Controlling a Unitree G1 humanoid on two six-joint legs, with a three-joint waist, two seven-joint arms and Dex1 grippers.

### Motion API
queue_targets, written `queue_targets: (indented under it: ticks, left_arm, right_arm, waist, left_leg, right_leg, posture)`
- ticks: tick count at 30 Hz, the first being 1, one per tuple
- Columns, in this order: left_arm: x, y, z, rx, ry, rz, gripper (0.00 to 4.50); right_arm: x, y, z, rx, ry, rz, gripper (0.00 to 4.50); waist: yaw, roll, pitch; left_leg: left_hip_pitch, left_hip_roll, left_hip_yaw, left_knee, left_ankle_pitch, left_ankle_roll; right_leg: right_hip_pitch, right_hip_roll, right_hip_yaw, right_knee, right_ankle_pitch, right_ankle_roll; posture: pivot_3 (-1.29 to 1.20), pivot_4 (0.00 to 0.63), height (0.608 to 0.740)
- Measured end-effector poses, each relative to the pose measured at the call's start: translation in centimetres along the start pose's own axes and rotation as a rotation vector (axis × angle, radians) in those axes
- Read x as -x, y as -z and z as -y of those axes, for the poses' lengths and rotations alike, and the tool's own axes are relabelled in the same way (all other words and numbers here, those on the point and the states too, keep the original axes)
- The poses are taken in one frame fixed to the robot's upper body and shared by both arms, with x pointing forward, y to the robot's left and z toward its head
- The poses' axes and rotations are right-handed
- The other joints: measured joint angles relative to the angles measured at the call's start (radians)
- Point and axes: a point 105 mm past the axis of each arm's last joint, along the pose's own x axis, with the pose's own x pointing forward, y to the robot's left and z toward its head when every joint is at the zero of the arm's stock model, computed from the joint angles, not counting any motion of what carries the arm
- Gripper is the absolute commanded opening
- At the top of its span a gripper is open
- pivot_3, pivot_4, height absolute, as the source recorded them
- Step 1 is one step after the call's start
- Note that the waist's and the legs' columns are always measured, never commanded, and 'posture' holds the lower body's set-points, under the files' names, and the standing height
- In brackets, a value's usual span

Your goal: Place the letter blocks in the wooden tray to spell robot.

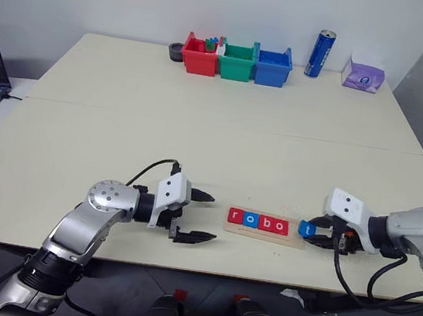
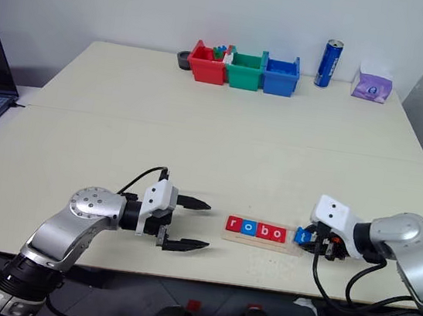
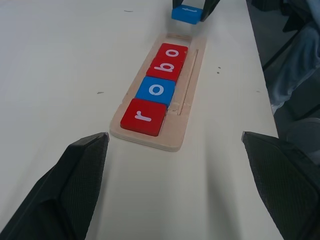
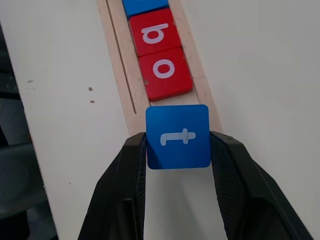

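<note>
I have the right gripper (image 4: 178, 145) clamped on the last piece, a small flat blue square tile with a white letter t (image 4: 178, 136), one black finger pressing each of its side edges. I judge the edge grip leaves the tile's underside free, so it can go flat into the groove. It hangs just over the free end of the long pale wooden tray (image 1: 292, 239), next to the red o tile (image 4: 165, 73), so I reckon the final step is a short push in and down.

The left gripper (image 1: 197, 216) sits on the opposite side of the tray, its fingers spread wide and empty, pointing at the tray's far end. I take it to be parked there, out of the way.

Count: four tiles already lie in the tray, touching in a row: red r (image 3: 143, 116), blue o (image 3: 155, 90), red b (image 3: 164, 68), red o. With the held t that makes five, three red and two blue. One tray. Two grippers. At the back of the cream table (image 1: 198, 141) stand three plastic bins, red (image 1: 199, 56), green (image 1: 237, 61) and blue (image 1: 272, 67).
</note>
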Motion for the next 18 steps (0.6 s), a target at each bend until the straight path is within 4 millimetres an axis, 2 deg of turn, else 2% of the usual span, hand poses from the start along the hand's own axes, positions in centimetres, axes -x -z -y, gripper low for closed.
queue_targets:
  ticks: [10,18]
  left_arm:
    - [0.0,0.1,0.1,0.003,-0.011,-0.001,4.5]
    - [0.0,0.4,0.3,0.011,-0.016,-0.004,4.5]
  right_arm:
    - [-1.4,-0.5,0.2,0.04,-0.028,-0.016,1.46]
    - [-1.7,0.1,0.9,0.057,-0.029,-0.055,1.46]
  waist:
    - [0.0,0.0,0.0]
    - [-0.001,0.0,0.0]
  left_leg:
    - [0.0,0.0,0.0,0.0,0.0,0.0]
    - [0.0,0.0,0.0,0.0,0.0,0.0]
  right_leg:
    - [0.0,0.0,0.0,0.0,0.0,0.0]
    - [0.0,0.0,0.0,0.0,0.0,0.0]
  posture:
    - [0.0,0.15,0.74]
    - [0.0,0.15,0.74]
